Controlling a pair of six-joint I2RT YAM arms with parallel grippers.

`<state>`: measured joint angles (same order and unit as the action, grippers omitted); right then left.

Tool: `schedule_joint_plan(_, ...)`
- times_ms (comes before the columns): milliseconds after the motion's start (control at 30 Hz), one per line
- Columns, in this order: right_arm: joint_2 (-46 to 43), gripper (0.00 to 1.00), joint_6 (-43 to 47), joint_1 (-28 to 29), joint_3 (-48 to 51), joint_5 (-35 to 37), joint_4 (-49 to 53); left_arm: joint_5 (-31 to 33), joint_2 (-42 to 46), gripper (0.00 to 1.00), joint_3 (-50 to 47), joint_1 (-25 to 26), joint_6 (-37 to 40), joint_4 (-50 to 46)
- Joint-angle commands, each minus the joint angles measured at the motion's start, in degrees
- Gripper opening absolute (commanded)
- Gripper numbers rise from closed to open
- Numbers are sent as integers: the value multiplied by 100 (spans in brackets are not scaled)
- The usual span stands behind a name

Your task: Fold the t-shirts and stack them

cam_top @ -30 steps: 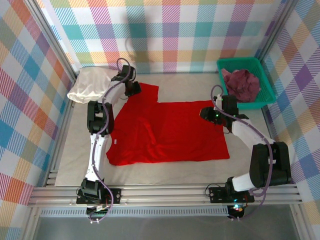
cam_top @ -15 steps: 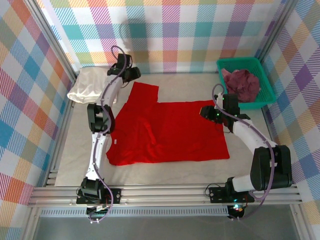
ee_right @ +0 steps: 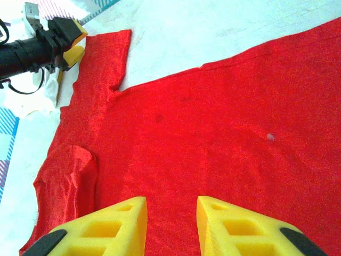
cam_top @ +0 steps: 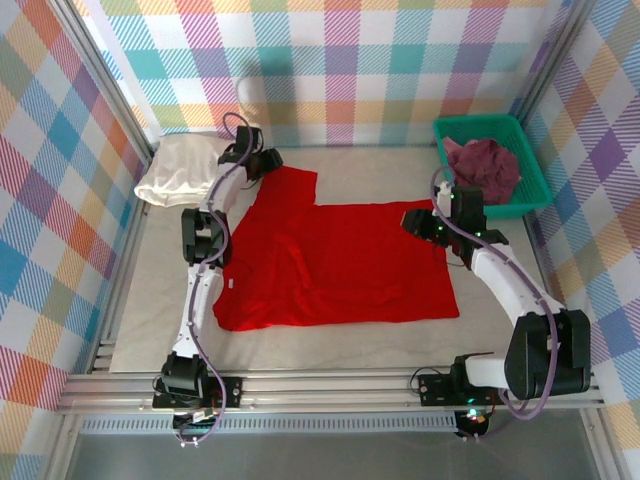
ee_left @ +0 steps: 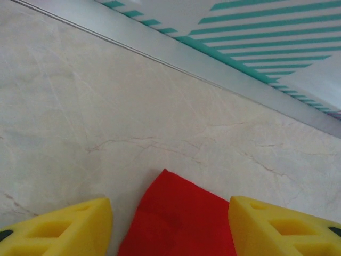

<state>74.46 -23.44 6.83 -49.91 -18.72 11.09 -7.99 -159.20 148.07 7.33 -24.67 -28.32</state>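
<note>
The bright red t-shirt [cam_top: 340, 265] lies spread flat in the middle of the table. My left gripper [cam_top: 268, 163] is open at the shirt's far-left sleeve; in the left wrist view the sleeve corner [ee_left: 178, 216] lies between the yellow fingers [ee_left: 64, 226], which do not close on it. My right gripper [cam_top: 417, 222] hovers open over the shirt's right part, with flat red cloth [ee_right: 213, 122] under its fingers [ee_right: 104, 226]. The cream-white t-shirt [cam_top: 180, 168] is bunched at the far left. In the green basket, the maroon-purple t-shirt [cam_top: 483, 165] lies crumpled.
The green mesh basket [cam_top: 530, 190] stands at the far right corner. Checked walls and metal rails close in the table on three sides. A fold bulges in the red shirt's near-left sleeve [ee_right: 69, 170]. Bare table [cam_top: 380, 175] lies behind the red shirt.
My left gripper rose toward the back wall, then came back down to the sleeve corner. The right gripper barely shifted; its arm swung slightly rightward.
</note>
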Motion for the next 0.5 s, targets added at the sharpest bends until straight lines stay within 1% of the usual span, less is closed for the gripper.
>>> schedule_joint_plan(0,-138,30,35,32,-113,-114,151,-522,-366,61,125,-41,-260,389)
schedule_joint_plan(67,-174,30,11,34,-91,-123,140,-632,-439,61,159,-39,-291,461)
schedule_joint_plan(233,-203,30,-3,38,-75,-140,155,-936,-582,49,206,-23,-416,643)
schedule_joint_plan(300,-208,30,-11,33,-77,-149,151,-975,-590,36,222,-9,-390,643)
schedule_joint_plan(367,-206,30,-20,36,-76,-149,150,-1014,-589,31,222,-3,-360,683)
schedule_joint_plan(400,-196,30,-20,37,-68,-149,146,-1045,-591,21,226,11,-344,704)
schedule_joint_plan(433,-182,30,-19,35,-63,-143,140,-1028,-586,13,246,5,-341,699)
schedule_joint_plan(467,-154,31,-20,35,-68,-149,132,-1004,-578,9,277,13,-341,680)
